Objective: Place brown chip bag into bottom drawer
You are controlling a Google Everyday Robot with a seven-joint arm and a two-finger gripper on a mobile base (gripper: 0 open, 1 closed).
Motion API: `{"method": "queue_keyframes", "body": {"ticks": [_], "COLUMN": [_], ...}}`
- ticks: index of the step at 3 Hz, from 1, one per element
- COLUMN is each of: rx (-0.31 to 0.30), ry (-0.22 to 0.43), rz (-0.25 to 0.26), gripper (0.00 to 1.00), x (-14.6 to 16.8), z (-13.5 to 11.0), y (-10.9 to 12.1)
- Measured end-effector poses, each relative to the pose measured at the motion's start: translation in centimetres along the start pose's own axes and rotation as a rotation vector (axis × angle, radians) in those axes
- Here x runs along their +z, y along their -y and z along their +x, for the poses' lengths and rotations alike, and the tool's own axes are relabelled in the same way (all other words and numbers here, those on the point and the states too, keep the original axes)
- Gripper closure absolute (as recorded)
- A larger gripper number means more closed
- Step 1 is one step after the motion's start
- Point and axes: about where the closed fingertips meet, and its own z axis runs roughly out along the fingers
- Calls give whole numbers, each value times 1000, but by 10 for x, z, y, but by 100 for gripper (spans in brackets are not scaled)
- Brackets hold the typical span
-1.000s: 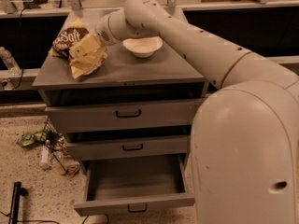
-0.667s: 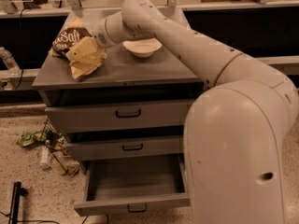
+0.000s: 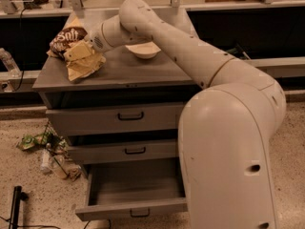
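Note:
The brown chip bag (image 3: 71,51), crumpled dark-brown and tan with white "Salt" lettering, lies at the left end of the grey cabinet top (image 3: 143,73). My gripper (image 3: 82,51) is at the bag, reaching in from the right and pressed into its tan foil. The arm stretches across the cabinet top above the white bowl (image 3: 143,50). The bottom drawer (image 3: 133,208) is pulled open, and nothing shows on the part of its inside I can see. The two drawers above it are closed.
Green wrappers and bottles (image 3: 45,149) lie on the floor left of the cabinet. A black object (image 3: 16,206) stands at the lower left. My large white arm base (image 3: 228,161) covers the right part of the cabinet and drawer. A dark counter runs behind.
The arm and base now sit further left in the view. The gripper stays at the bag, which has shifted slightly left on the cabinet top.

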Motion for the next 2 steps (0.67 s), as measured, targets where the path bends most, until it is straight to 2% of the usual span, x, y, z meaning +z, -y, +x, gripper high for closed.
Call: {"method": "queue_keyframes", "body": {"ticks": [1,2], "rx": [8,4], "ry": [7,59], "rz": [-33,-66], "gripper": [62,95], "x": [2,-32], "z": [0,-13], "y": [-6,-28]}}
